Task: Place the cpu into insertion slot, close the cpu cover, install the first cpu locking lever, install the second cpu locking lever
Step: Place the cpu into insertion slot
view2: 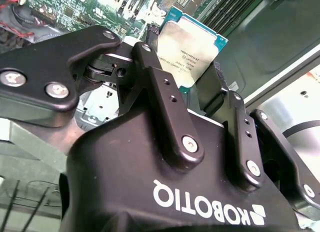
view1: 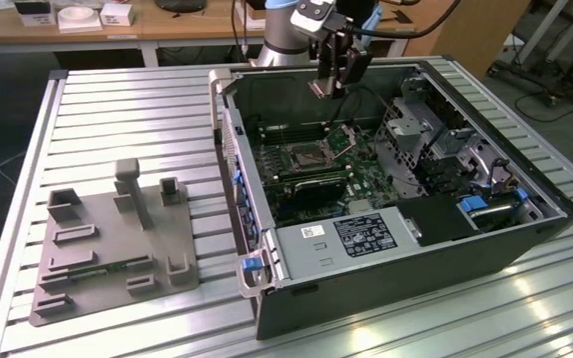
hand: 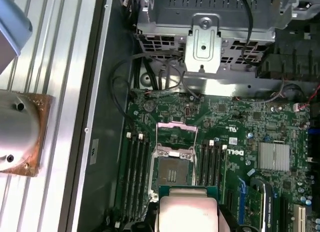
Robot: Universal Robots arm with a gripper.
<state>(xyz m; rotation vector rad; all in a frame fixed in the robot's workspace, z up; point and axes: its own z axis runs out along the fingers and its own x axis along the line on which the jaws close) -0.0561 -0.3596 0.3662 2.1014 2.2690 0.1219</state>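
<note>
I judge the first step is in hand: the black end effector grips the small flat silvery-grey square cpu above the open dark computer case. The square black insertion slot is empty, and its thin silvery cpu cover is raised. Placing calls for squaring the chip to the socket.

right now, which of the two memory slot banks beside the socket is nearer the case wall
The bank between the insertion slot and the case wall; the other bank sits across the slot, toward the finned heatsink.

insertion slot open from above, raised cpu cover at one edge, memory slots flanking
</note>
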